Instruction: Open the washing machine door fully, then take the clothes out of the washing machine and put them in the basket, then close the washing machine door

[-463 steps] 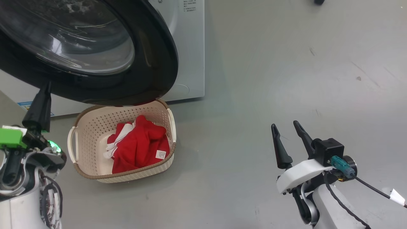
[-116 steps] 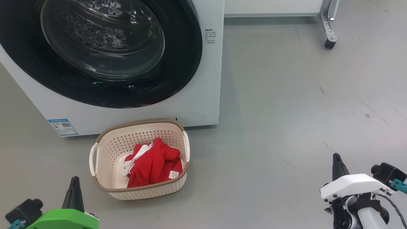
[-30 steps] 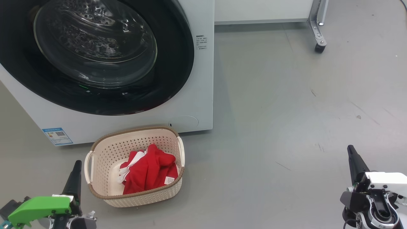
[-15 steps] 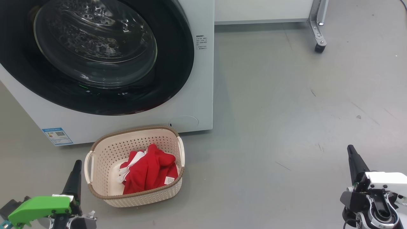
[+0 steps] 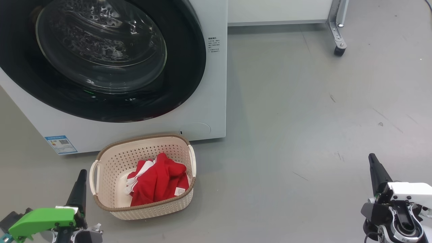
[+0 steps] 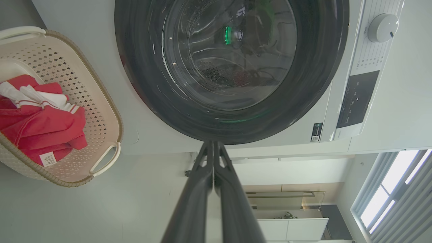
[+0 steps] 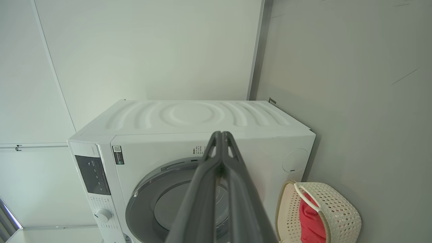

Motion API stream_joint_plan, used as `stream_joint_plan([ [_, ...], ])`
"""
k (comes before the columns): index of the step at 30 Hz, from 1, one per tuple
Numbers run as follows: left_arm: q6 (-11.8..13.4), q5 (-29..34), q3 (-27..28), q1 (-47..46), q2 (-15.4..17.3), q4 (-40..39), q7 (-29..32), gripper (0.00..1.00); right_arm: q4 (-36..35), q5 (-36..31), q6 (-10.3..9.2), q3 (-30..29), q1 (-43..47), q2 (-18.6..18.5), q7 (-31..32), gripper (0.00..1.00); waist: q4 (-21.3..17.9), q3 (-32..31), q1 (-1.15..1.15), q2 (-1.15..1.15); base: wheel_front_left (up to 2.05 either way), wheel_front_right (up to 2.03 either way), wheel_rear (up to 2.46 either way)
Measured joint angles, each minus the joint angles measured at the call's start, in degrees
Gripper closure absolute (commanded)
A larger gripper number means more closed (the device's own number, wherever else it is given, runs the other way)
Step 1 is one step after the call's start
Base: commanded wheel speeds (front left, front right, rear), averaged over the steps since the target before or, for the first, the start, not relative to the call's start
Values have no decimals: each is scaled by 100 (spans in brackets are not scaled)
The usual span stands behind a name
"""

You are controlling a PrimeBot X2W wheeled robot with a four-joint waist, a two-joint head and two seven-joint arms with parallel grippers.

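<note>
You are looking at the washing machine door (image 5: 190,67) sitting shut against the washing machine (image 5: 216,101), its glass bowl facing you. The clothes (image 5: 158,184) are lying inside the basket (image 5: 141,139), which is standing on the floor (image 5: 287,135) just in front of the machine. Your left gripper (image 5: 81,175) is hovering just beside the basket, fingers pressed together and holding nothing; your right gripper (image 5: 372,158) is hanging well apart, likewise closed and empty.

The black-rimmed glass door (image 5: 101,60) sits shut on the white washing machine (image 5: 216,101); red clothes (image 5: 157,184) lie crumpled in the cream basket (image 5: 111,158).
</note>
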Motion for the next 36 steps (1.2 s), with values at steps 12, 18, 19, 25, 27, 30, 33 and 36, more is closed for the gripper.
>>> stream_joint_plan([
  [12,0,-1,-3,0,0,-2,-4,100,-4,7,0,3,0,0,0,100,0,0,0,0,0,0,0],
  [18,0,-1,-3,0,0,-3,-5,100,-7,7,0,4,0,0,0,100,0,0,0,0,0,0,0],
  [19,0,-1,-4,0,0,-3,-4,100,-7,7,0,5,0,0,0,100,0,0,0,0,0,0,0],
  [25,0,-1,-5,0,0,-5,-5,100,-8,7,0,8,0,0,0,100,0,0,0,0,0,0,0],
  [27,0,-1,-5,0,0,-5,-5,100,-9,7,0,9,0,0,0,100,0,0,0,0,0,0,0],
  [30,0,-1,-7,0,0,-7,-5,100,-9,7,0,11,0,0,0,100,0,0,0,0,0,0,0],
  [33,0,-1,-8,0,0,-7,-5,100,-9,7,0,12,0,0,0,100,0,0,0,0,0,0,0],
  [36,0,-1,-8,0,0,-7,-5,100,-10,7,0,12,0,0,0,100,0,0,0,0,0,0,0],
])
